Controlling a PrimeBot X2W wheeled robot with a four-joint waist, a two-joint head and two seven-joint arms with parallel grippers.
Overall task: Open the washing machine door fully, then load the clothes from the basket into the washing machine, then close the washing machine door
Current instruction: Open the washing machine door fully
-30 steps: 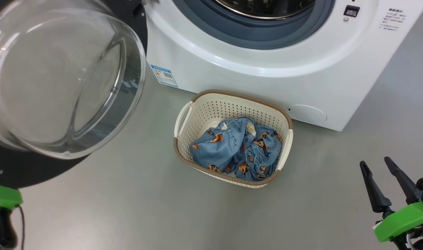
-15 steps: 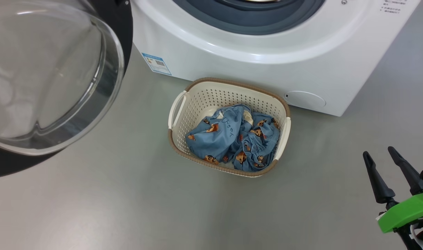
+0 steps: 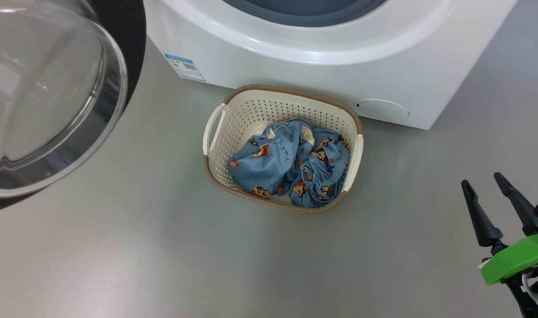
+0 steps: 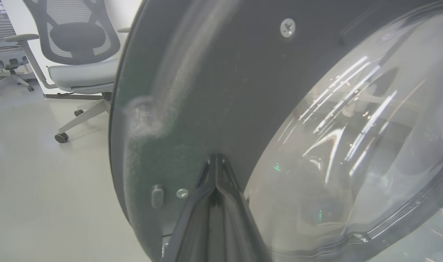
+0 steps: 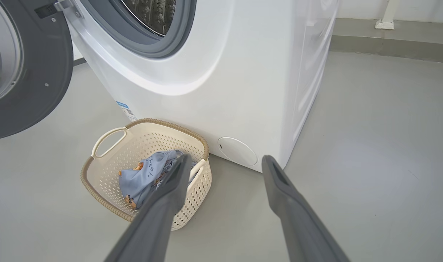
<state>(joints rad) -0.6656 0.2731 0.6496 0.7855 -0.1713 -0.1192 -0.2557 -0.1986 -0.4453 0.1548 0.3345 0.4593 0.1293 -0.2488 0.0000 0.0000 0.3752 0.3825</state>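
At upper left of the head view, the washing machine door [image 3: 47, 101] stands swung out from the washing machine [image 3: 322, 57], its glass bowl toward the camera and the black rim behind it. Centre frame: the basket [image 3: 291, 89] sits on the grey floor [image 3: 162, 256] just in front of the washer, with the clothes [image 3: 286, 163] heaped inside and none over the rim. Lower right: the right gripper [image 3: 481, 179] has its fingers spread with nothing between them, well apart from the basket. Left wrist view: the left gripper [image 4: 216, 162] has its fingers pressed together and empty, tip up against the door's dark inner rim beside the glass; you cannot tell whether it touches or sits just off. An office chair [image 4: 75, 47] stands at upper left past the door edge. Right wrist view: the spread fingers frame the washer's lower front. The basket lies lower left, with the clothes partly behind one finger. The steel drum [image 5: 152, 14] shows at top through the open mouth, no fabric in the visible part. Judgement: step one looks done or nearly so, though you cannot confirm full swing. Loading has not started; every garment is left for you to move, then the door to close.
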